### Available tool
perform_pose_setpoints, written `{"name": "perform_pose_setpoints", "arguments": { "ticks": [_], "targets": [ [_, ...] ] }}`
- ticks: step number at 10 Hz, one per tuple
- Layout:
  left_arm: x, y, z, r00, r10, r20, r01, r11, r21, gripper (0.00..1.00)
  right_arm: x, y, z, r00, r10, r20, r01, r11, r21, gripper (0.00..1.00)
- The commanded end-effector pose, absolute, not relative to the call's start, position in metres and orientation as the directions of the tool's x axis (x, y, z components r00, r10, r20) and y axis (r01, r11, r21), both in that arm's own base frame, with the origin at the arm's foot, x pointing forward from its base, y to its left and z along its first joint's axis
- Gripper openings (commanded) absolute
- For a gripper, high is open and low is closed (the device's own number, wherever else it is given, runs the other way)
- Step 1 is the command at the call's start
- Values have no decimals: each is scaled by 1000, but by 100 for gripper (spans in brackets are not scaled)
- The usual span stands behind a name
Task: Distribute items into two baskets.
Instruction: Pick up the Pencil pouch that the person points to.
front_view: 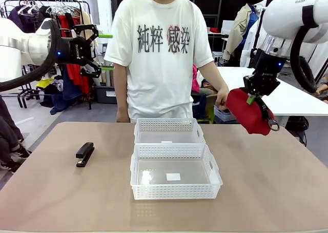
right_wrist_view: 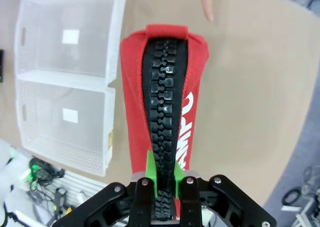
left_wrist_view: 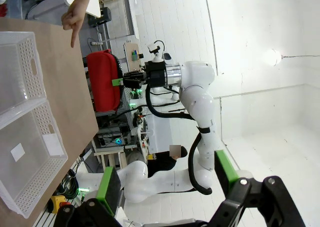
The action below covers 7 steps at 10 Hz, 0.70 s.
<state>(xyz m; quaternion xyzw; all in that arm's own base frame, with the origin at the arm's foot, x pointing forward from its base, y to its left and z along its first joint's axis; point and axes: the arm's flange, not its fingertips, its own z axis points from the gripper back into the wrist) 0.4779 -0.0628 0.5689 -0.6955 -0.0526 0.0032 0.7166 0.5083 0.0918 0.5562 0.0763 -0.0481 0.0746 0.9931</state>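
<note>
We see our right gripper (front_view: 252,97) clamped tight on the soft red fabric pouch (front_view: 245,112), held aloft; our left gripper (front_view: 95,53) hangs wide open, empty.

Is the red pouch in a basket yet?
No, it's out. The red pouch hangs in the air, pinched by the right arm's fingers; the near basket and far basket are empty.

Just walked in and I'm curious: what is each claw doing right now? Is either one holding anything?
Left claw: open, holding nothing.
Right claw: closed on the red pouch, in mid-air.
</note>
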Motion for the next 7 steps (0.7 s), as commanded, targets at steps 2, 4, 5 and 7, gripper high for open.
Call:
{"name": "perform_pose_setpoints", "arguments": {
  "ticks": [2, 4, 5, 7],
  "targets": [
    [477, -62, 571, 994, 79, 75, 73, 31, -997, 100, 511, 90, 567, 986, 100, 136, -124, 975, 184, 0],
    [477, -62, 571, 994, 79, 75, 73, 31, -997, 100, 510, 91, 563, 984, 134, 121, -151, 977, 153, 0],
    [477, -62, 571, 994, 79, 75, 73, 31, -997, 100, 510, 91, 563, 984, 134, 121, -151, 977, 153, 0],
    [477, -62, 571, 994, 79, 75, 73, 31, -997, 100, 510, 91, 563, 984, 134, 121, -151, 977, 153, 0]
  ]
}}
